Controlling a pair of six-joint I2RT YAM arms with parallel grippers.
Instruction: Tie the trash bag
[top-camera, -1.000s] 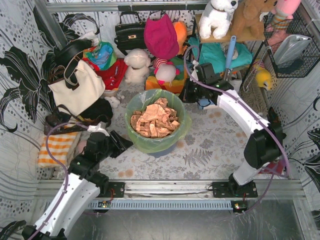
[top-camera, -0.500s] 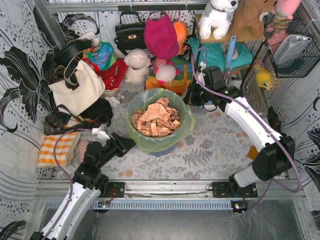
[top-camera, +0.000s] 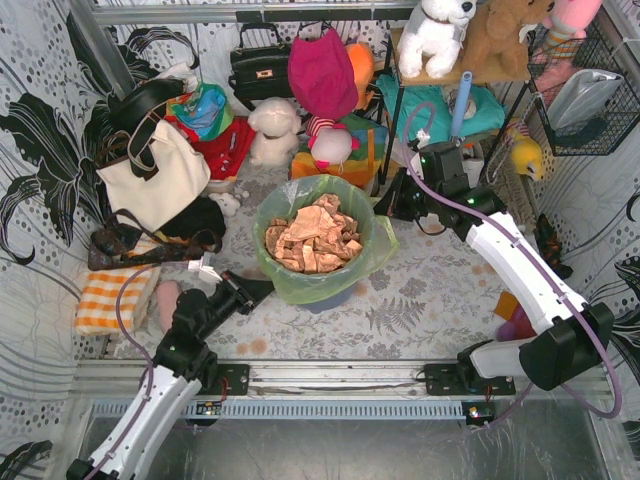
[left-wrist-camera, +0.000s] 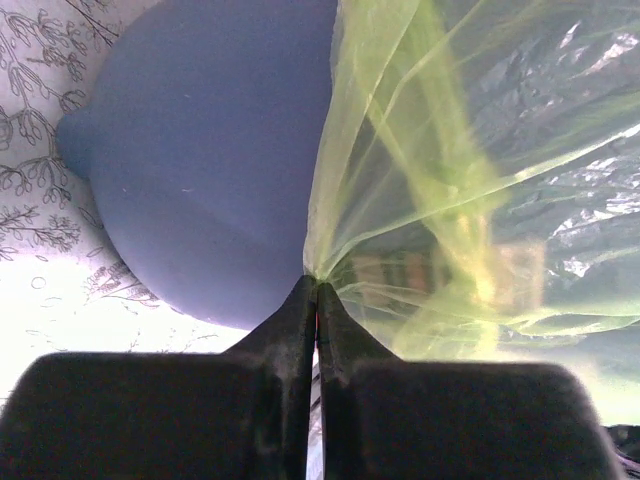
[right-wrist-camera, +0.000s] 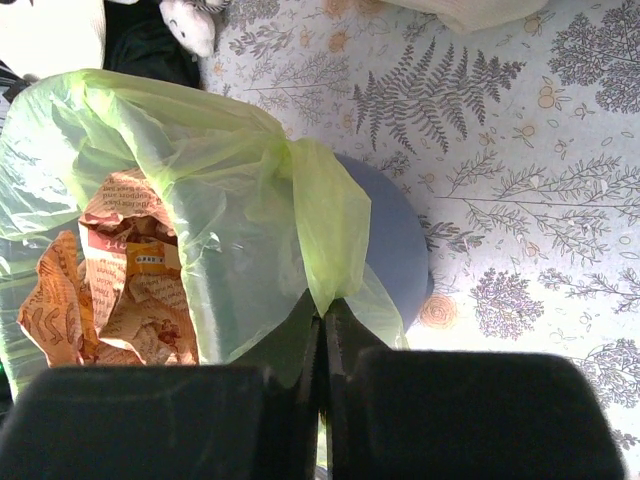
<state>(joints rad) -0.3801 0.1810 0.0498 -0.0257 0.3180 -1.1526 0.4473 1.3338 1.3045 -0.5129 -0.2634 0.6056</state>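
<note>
The trash bag, pale green and see-through, sits in the blue bin at the middle of the table. Its mouth is open and its rim is folded down over the bin's edge, with crumpled paper heaped inside. The left gripper has its fingers pressed together on a gathered point of film at the bag's near-left side. The right gripper is likewise clamped on a fold of the rim at the far right.

The risk now is the thin film. Each pinch holds only a small tuck, so a hard pull outward could tear it or let it slide free. Because the rim is draped over the bin, an uneven pull could drag or tip the bin and spill the paper.

Compared with a second ago, the right arm has swung out to the right and drawn its side of the rim away from the bin into a stretched flap. The left arm has barely moved, its grip low beside the bin.
</note>
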